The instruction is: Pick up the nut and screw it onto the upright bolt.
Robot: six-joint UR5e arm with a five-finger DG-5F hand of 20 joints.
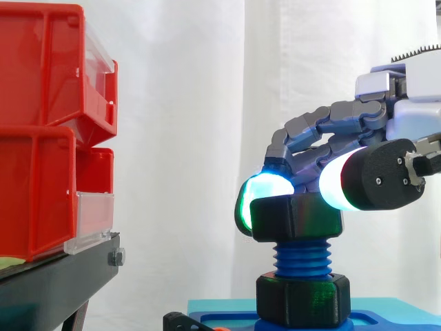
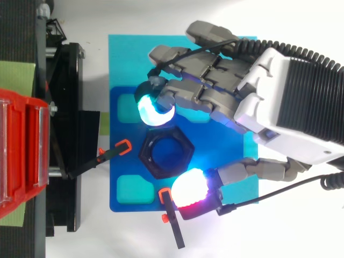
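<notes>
The nut (image 1: 296, 217) sits on the top threads of the upright bolt (image 1: 302, 261), its bore coaxial with the bolt's vertical long axis. In the top view the blue bolt end is visible through the bore. The hand (image 2: 279, 102) reaches in from the side and above, with its fingers (image 1: 324, 134) curled down round the nut. One glowing pad (image 2: 155, 112) bears on one side of the hexagon and the thumb pad (image 2: 189, 189) on the opposite side, so the nut lies directly between them in a pinch (contact at the thumb pad is harder to confirm in the side view). Exposed thread separates the nut from the black hex collar (image 1: 303, 300) at the bolt's foot, above the blue fixture plate (image 2: 231, 145). Judgement: the nut is at the start of the thread, with most of its travel remaining. The coming move requires the pinch line to pass through the bolt axis, so that rotation is about the vertical and the nut does not tilt and cross-thread.
</notes>
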